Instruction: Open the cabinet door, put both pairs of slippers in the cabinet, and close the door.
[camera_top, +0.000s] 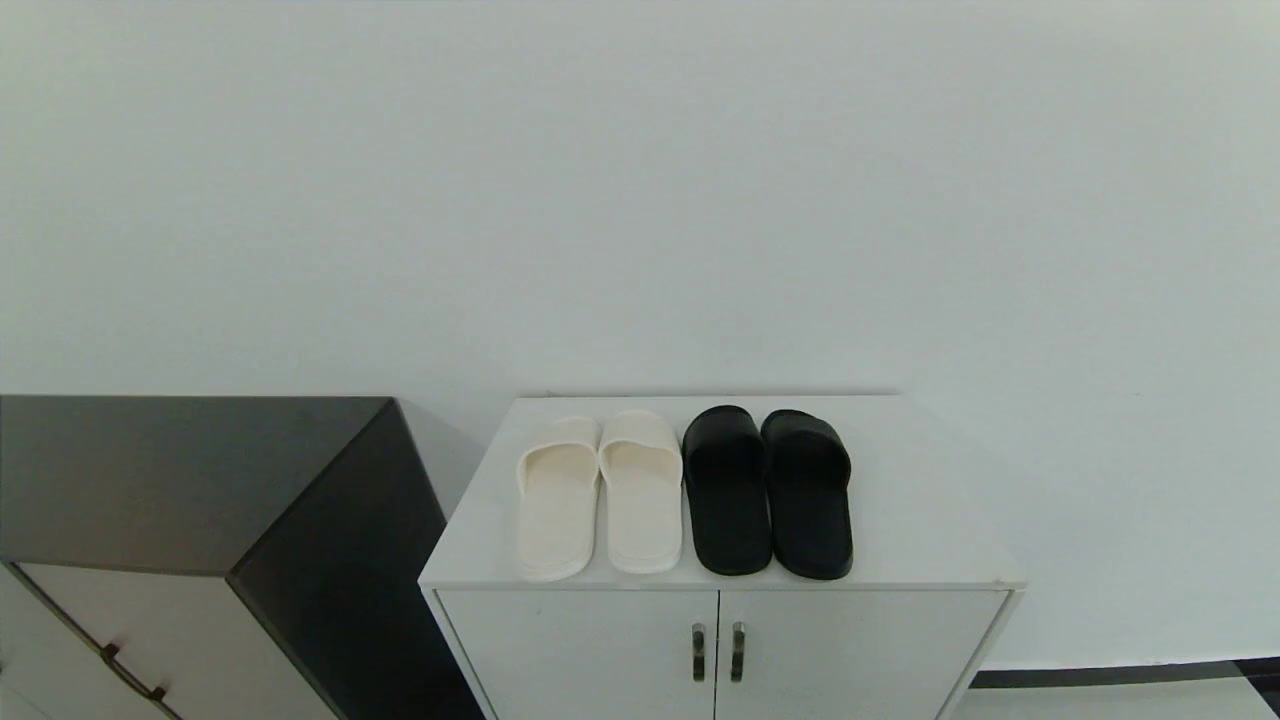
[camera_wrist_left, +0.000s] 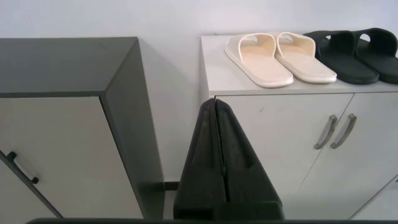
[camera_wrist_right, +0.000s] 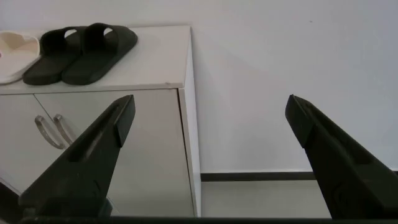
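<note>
I am looking at a white two-door cabinet (camera_top: 920, 530) sitting at the lower centre of the head view. Its doors are lying shut, with two metal handles (camera_top: 717, 652) side by side at the seam. A cream pair of slippers (camera_top: 600, 495) and a black pair of slippers (camera_top: 768, 492) are resting on its top, just beside each other, cream on the left. A dark cabinet (camera_top: 200, 470) is standing at lower left. My left gripper (camera_wrist_left: 215, 106) is keeping its fingers pressed together, while my right gripper (camera_wrist_right: 210, 107) is spread wide, gripping nothing.
</note>
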